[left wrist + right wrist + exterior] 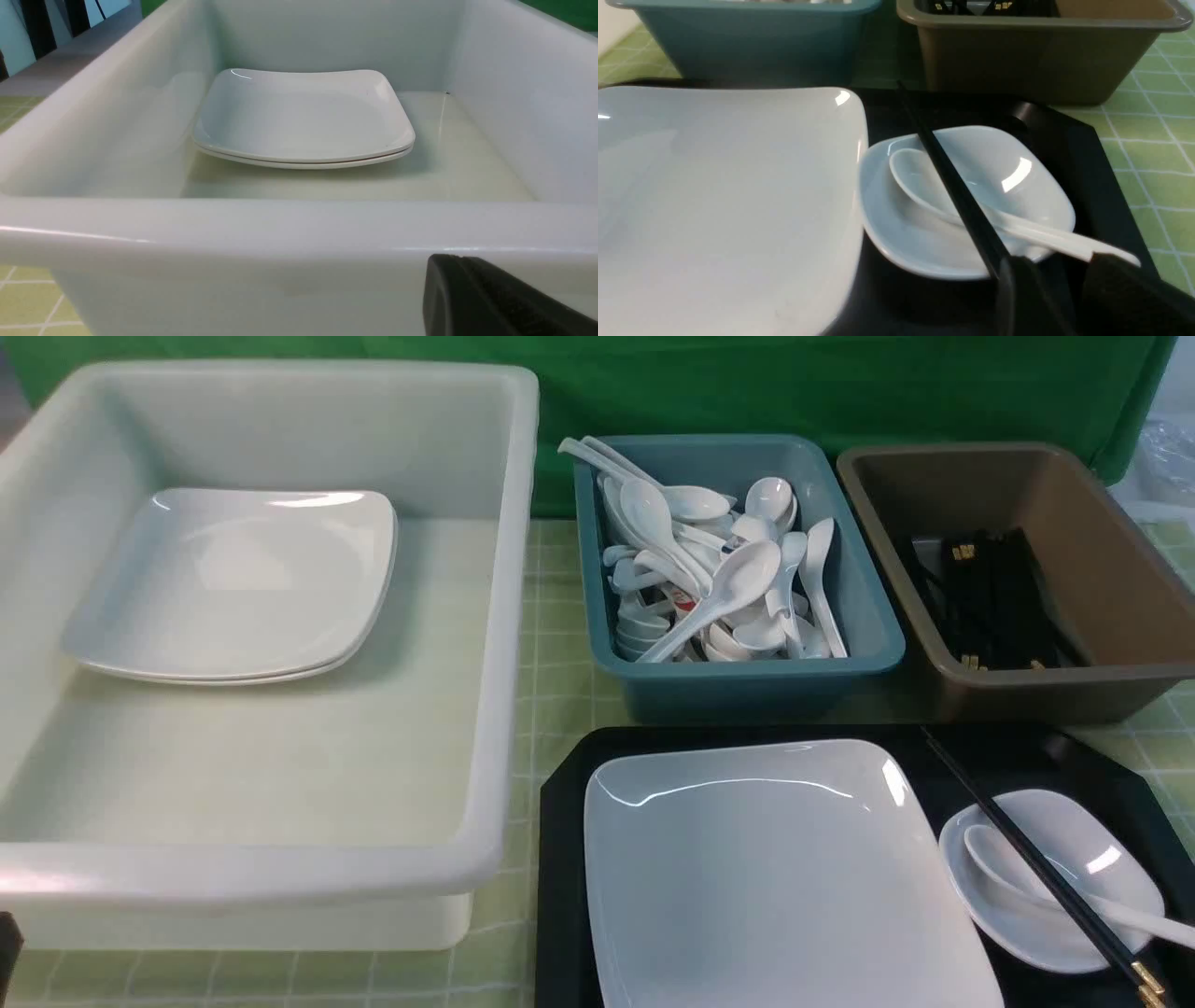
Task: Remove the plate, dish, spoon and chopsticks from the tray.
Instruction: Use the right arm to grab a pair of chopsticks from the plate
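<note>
The black tray (pixel 560 859) holds the big white square plate (pixel 784 877) on its left part. To the plate's right sits the small white dish (pixel 1092 840). The white spoon (pixel 990 854) lies in the dish, its handle sticking out over the rim. The black chopsticks (pixel 1018 837) lie slanted across dish and spoon. In the right wrist view my right gripper (pixel 1057 268) is open just short of the dish (pixel 896 224), one finger at the chopsticks' (pixel 953 186) near end, the other under the spoon's (pixel 915 179) handle tip. My left gripper (pixel 451 261) is shut before the white tub's wall.
A large white tub (pixel 504 616) at the left holds two stacked white plates (pixel 233 583). Behind the tray stand a teal tub (pixel 747 677) full of white spoons and a brown tub (pixel 1120 569) with black chopsticks. A green checked cloth covers the table.
</note>
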